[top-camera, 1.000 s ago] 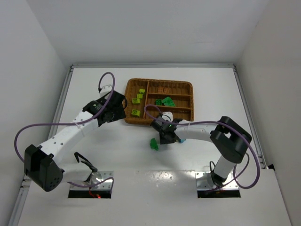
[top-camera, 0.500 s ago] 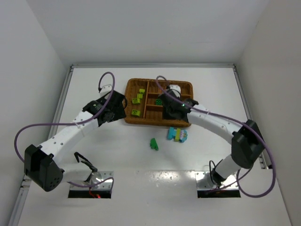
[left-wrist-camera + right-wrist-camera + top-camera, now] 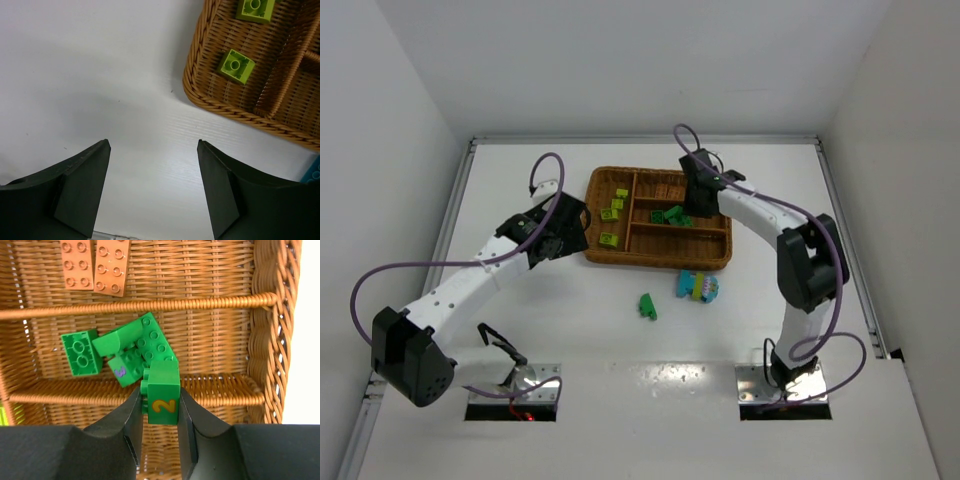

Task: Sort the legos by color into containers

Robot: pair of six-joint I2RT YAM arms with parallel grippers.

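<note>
My right gripper (image 3: 160, 407) has swung up over the brown woven wicker tray (image 3: 272, 340), squeezing a small green plastic brick (image 3: 163, 390) above the tray's green pile (image 3: 135, 347). Next I let go.

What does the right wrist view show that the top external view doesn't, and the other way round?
Only the right wrist view: the green brick clamped in the right jaws, the yellow 2 on it, and a purple 3 on a brick beneath it.
Only the top external view: a loose green brick and a cyan-and-yellow cluster on the table, plus the left arm.
Both: the wicker tray and the green pile in its middle narrow compartment.
</note>
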